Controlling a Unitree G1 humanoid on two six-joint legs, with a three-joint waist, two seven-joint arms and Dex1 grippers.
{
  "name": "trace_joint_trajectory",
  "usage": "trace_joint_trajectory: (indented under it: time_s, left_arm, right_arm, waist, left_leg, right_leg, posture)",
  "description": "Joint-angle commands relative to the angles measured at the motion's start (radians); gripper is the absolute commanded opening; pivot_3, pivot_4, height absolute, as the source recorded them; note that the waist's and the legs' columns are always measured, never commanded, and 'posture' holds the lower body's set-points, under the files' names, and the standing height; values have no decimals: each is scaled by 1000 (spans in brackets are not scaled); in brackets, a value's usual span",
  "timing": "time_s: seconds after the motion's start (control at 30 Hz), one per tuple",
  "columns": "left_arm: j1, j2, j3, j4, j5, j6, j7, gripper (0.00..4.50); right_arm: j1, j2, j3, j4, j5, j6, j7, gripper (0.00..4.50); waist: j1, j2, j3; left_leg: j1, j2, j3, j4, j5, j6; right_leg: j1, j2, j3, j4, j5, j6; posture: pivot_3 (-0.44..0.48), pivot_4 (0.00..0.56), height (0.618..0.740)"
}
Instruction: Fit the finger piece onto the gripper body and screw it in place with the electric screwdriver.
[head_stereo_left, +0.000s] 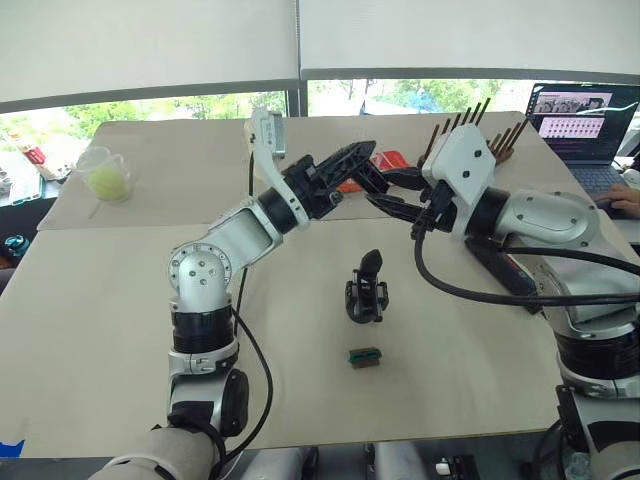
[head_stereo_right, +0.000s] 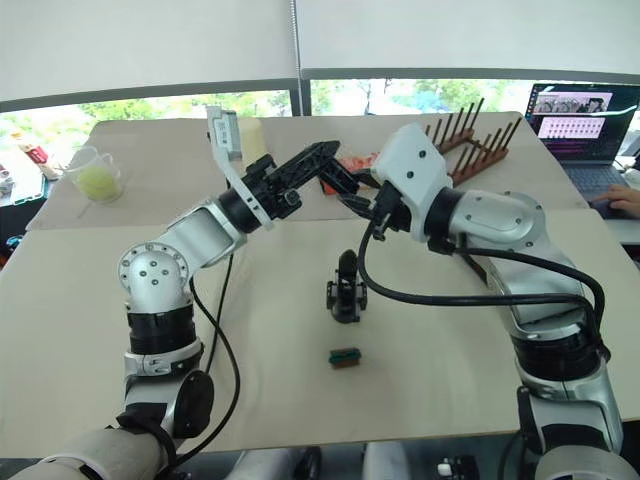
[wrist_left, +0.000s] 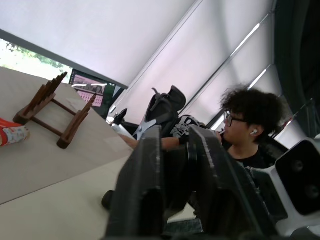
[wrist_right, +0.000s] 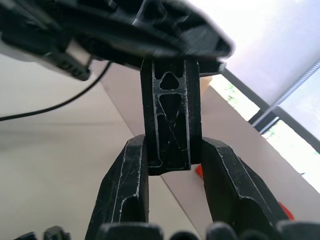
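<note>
Now | finger piece (wrist_right: 171, 127) clamped between right gripper (wrist_right: 170, 172) fingers, left gripper (head_stereo_left: 368, 178) also closed on it | gripper body (head_stereo_left: 366, 288) stands upright, nearer, below both.

My bench (head_stereo_left: 120, 330) is pale and wide, with a second one (head_stereo_left: 180, 150) behind it. White blinds (head_stereo_left: 150, 40) cover the tops of the windows (head_stereo_left: 200, 105), where green trees show. A laptop (head_stereo_left: 585, 125) glows at the far right.

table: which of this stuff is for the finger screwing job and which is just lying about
For the job:
finger piece, held up in the air
gripper body, standing upright

Lying about:
green block
wooden rack
plastic cup
laptop
red packet
</note>
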Motion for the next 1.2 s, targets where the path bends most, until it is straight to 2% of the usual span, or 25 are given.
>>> trace_joint_trajectory:
  time_s: [0.03,0.1,0.23,0.47,0.57,0.77,0.93,1.0,1.07,1.2]
  left_arm:
    - [-24,-11,23,-25,-44,-26,40,2799]
    - [-23,-23,36,-24,-64,-36,68,3714]
    - [-14,-50,53,-15,-111,-40,134,3731]
    - [-4,-68,32,-27,-137,-52,161,3731]
    - [-3,-75,33,-15,-125,-77,179,2863]
    - [-1,-70,20,-13,-136,-83,172,25]
    - [-13,-53,3,2,-129,-84,149,0]
    - [-32,-23,-6,18,-126,-66,106,0]
    - [-49,14,-26,31,-114,-52,48,0]
    - [-114,198,-132,33,-68,24,-273,0]
  right_arm:
    - [-22,48,-75,-43,83,103,-49,1119]
    - [-33,65,-92,-52,113,145,-62,1119]
    - [-51,80,-115,-63,158,208,-92,1119]
    - [-60,82,-121,-71,185,245,-114,1119]
    - [-59,72,-106,-82,183,233,-115,1119]
    - [-57,64,-89,-91,163,213,-125,1119]
    - [-46,39,-56,-105,110,150,-110,1119]
    - [-40,20,-70,-117,143,163,-72,2225]
    - [-42,3,-86,-119,170,168,-40,2839]
    - [-111,-46,-224,-43,411,257,120,4190]
  waist:
    - [0,0,0]
    - [1,0,0]
    - [1,0,0]
    - [1,0,0]
    - [0,0,0]
    - [0,0,0]
    - [0,0,0]
    - [1,0,0]
    - [0,0,0]
    - [-3,0,0]
  left_leg:
    - [0,0,0,0,0,0]
    - [0,0,0,0,0,0]
    - [0,0,0,0,0,0]
    - [0,0,0,0,0,0]
    - [0,0,0,0,0,0]
    - [0,0,0,0,0,0]
    - [0,-1,-1,0,0,0]
    - [0,-1,-1,0,0,0]
    - [0,-1,-1,0,0,0]
    - [0,-1,-1,0,0,0]
  right_leg:
    - [0,0,0,0,0,0]
    - [0,0,0,0,0,0]
    - [0,0,0,0,0,0]
    - [0,0,0,0,0,0]
    - [0,0,0,0,0,0]
    - [0,0,0,0,0,0]
    - [0,0,1,0,0,0]
    - [0,0,0,0,0,0]
    - [0,0,0,0,0,0]
    - [-1,0,1,1,0,0]
  posture:
    - [0,150,740]
    - [0,150,740]
    - [0,150,740]
    - [0,150,740]
    - [0,150,740]
    - [0,150,740]
    - [0,150,740]
    - [0,150,740]
    - [0,150,740]
    - [0,150,740]
